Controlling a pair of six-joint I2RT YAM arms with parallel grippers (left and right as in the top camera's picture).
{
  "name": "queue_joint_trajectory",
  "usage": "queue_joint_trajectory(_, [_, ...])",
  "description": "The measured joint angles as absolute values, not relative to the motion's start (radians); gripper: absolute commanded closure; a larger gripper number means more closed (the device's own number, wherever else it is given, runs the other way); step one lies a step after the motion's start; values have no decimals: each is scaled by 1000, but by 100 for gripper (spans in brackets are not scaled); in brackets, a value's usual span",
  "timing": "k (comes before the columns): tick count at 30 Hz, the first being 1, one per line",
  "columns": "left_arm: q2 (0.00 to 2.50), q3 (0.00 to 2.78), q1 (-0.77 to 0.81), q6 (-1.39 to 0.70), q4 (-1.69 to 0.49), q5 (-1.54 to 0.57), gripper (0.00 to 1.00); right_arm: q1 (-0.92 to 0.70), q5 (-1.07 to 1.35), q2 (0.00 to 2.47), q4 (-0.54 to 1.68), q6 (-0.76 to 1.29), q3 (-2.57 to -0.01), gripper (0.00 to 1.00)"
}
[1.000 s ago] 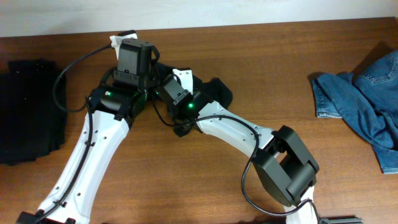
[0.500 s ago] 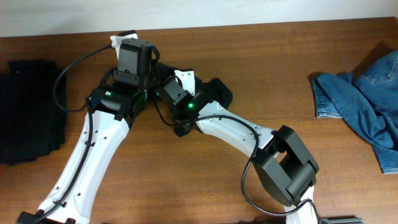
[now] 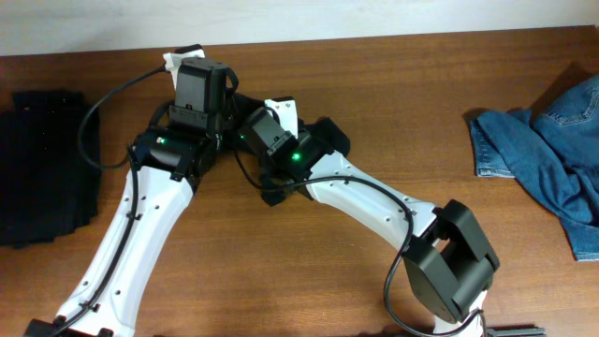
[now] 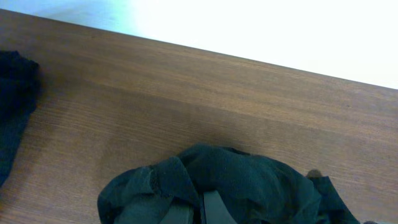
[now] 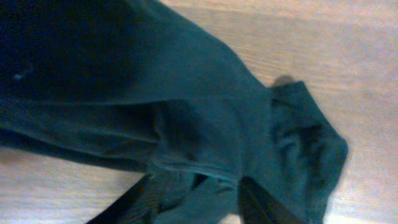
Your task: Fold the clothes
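Overhead: the black garment (image 3: 329, 139) hangs from the left gripper above the upper centre of the table (image 3: 421, 84). The wrists of the left arm (image 3: 140, 215) and the right arm (image 3: 365, 197) meet right above it. Cloth shows at the right of the wrists, between the grippers and below the right one, and the arms cover the rest along with both sets of fingers. A stack of black clothes (image 3: 47, 168) sits at the left edge, well apart from the arms, and blue jeans (image 3: 552, 140) lie at the right edge, cut off by the frame.

Left wrist: the left gripper (image 4: 196, 211) is at the bottom centre with only its tips showing. They are drawn together and pinch the garment, which bunches up in a dark mound around and above them. The bottom edge of the frame cuts off the mound's lower part. Dark cloth also shows at the left edge, partly out of frame.

Right wrist: the right gripper (image 5: 196, 199) sits at the bottom, its two fingers (image 5: 134, 199) parted. A rumpled fold of the garment lies in the gap between them. The cloth spreads from there to the upper left and fills most of the frame, with a twisted end reaching right. The view is soft and dark, so seams and edges are hard to make out.
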State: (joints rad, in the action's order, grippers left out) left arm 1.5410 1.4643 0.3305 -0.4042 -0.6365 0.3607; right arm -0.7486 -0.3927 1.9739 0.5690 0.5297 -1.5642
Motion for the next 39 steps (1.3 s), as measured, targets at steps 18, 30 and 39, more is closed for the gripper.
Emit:
queue_joint_trajectory(18, [1541, 1464, 335, -404, -641, 355, 98, -749, -369, 2092, 487, 530, -1564, 70])
queue_joint_trajectory(30, [1512, 1464, 335, -403, -647, 352, 98, -749, -469, 2094, 494, 516, -1564, 96])
queue_joint_trajectory(39, [1507, 1464, 335, -403, -651, 352, 98, -749, -529, 2004, 584, 470, -1564, 96])
